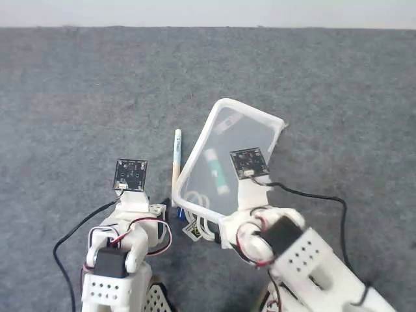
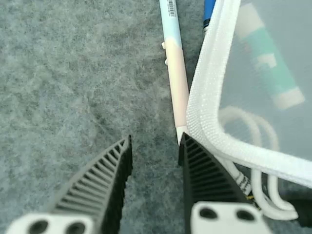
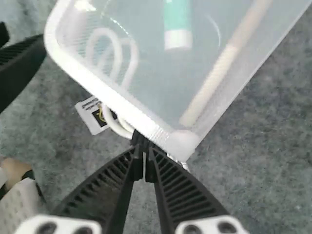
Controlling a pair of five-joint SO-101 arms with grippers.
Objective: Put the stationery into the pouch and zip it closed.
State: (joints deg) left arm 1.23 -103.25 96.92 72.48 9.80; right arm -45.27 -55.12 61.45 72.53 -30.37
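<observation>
Grey felt covers the table [image 1: 78,97].

High view: the pouch [image 1: 250,133], translucent mesh with a white zip rim, lies mid-table. A teal-and-white stick [image 1: 216,171] and a looped white cord [image 1: 195,203] show through the mesh, under the pouch. One pen [image 1: 177,156] lies outside, just beside the pouch's rim and roughly parallel to it. A tag [image 1: 192,229] lies at the pouch's near corner.

Left wrist view: the left gripper [image 2: 156,139] hangs low over the felt beside the pouch, jaws part open and empty. The pen's tip lies close against the jaw nearer the pouch, and its barrel runs off along the rim. The other jaw is over bare felt. A blue item [image 2: 208,9] shows between pen and rim farther along; what it is cannot be told.

Right wrist view: the right gripper [image 3: 144,148] has its jaws shut, at the pouch's near corner. Whether they hold the zip pull cannot be told. A pale rod [image 3: 229,63] shows through the mesh; whether it is inside or under the pouch is unclear.

Assessment: the task is at its start. The stick and cord are under the pouch. The pen is not yet in, and it lies where the open jaws could take it. Zipping appears not yet done, though how far the zip stands open cannot be read.
</observation>
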